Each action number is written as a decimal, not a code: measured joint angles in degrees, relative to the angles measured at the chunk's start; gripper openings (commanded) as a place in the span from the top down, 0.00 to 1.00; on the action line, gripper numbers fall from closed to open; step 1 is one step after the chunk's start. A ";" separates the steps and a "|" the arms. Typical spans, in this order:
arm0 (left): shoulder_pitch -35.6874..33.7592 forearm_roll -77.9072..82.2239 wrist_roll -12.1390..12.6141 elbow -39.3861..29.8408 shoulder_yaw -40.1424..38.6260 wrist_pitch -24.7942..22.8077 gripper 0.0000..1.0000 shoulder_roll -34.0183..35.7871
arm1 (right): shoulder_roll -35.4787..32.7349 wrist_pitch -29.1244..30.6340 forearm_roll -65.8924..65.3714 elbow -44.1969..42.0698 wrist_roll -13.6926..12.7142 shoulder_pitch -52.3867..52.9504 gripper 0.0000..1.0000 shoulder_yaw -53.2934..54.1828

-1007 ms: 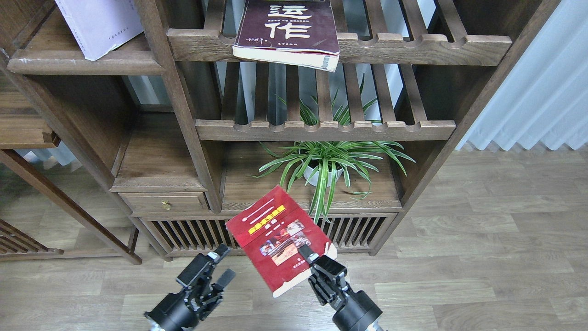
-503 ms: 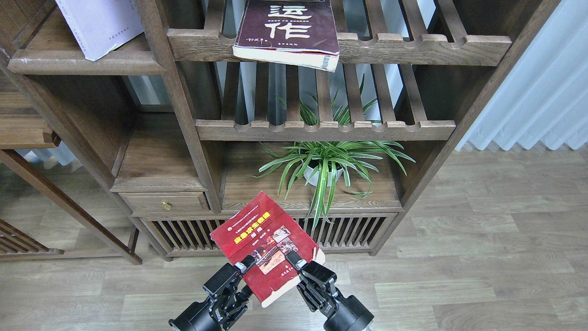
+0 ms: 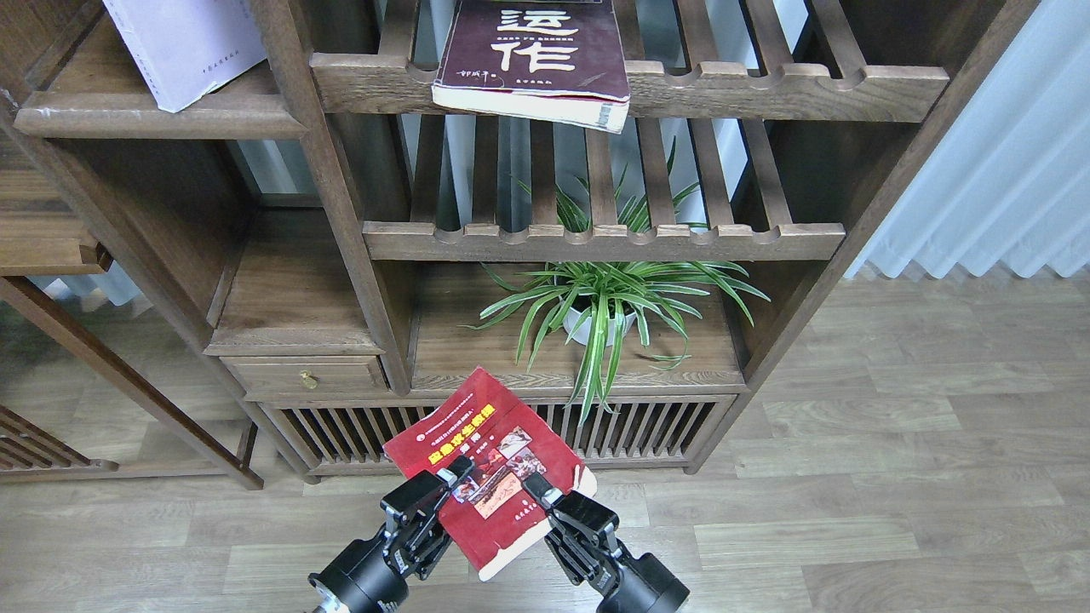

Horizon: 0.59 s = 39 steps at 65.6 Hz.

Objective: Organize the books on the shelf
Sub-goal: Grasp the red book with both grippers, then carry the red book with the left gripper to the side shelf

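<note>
The red book (image 3: 485,464) with cover photos is held flat in the air low in the head view, in front of the cabinet base. My left gripper (image 3: 449,484) grips its left edge and my right gripper (image 3: 545,495) grips its near right edge. The pale lavender-white book (image 3: 183,47) stands on the shelf (image 3: 162,119), the solid dark board at top left. The thick maroon book (image 3: 532,55) with white characters lies on the upper slatted rack and overhangs its front rail.
A potted spider plant (image 3: 605,302) sits in the lower compartment just beyond the red book. A second slatted rack (image 3: 600,241) spans the middle. A small drawer (image 3: 306,373) is at lower left. White curtains (image 3: 996,170) hang at right, over wooden floor.
The red book has come down and to the left, toward me. My left gripper has moved right and closed on the book's left edge; the right gripper stayed on the book.
</note>
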 measured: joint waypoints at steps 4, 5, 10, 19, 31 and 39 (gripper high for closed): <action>-0.25 -0.17 -0.39 -0.12 0.04 0.00 0.95 0.00 | 0.00 0.00 -0.31 0.00 -0.03 -0.03 0.94 0.03; -0.28 -0.18 -0.43 -0.15 0.05 0.00 0.95 0.00 | 0.00 0.00 -0.37 -0.01 -0.04 -0.05 0.94 0.04; -0.43 -0.20 -0.53 -0.30 0.06 0.00 0.95 0.00 | 0.00 0.00 -0.67 -0.02 -0.10 -0.10 0.87 0.05; -0.49 -0.19 -0.57 -0.68 -0.15 0.00 0.95 0.00 | 0.00 0.00 -1.13 -0.02 -0.18 -0.10 0.55 0.10; -0.39 0.09 -0.60 -2.22 -1.98 0.00 0.95 0.07 | 0.00 0.00 -6.88 -0.02 -0.19 0.01 0.00 -0.29; 0.03 1.39 -0.57 -3.62 -4.71 0.00 0.95 2.71 | 0.00 0.00 -8.73 -0.16 0.00 0.65 0.00 0.36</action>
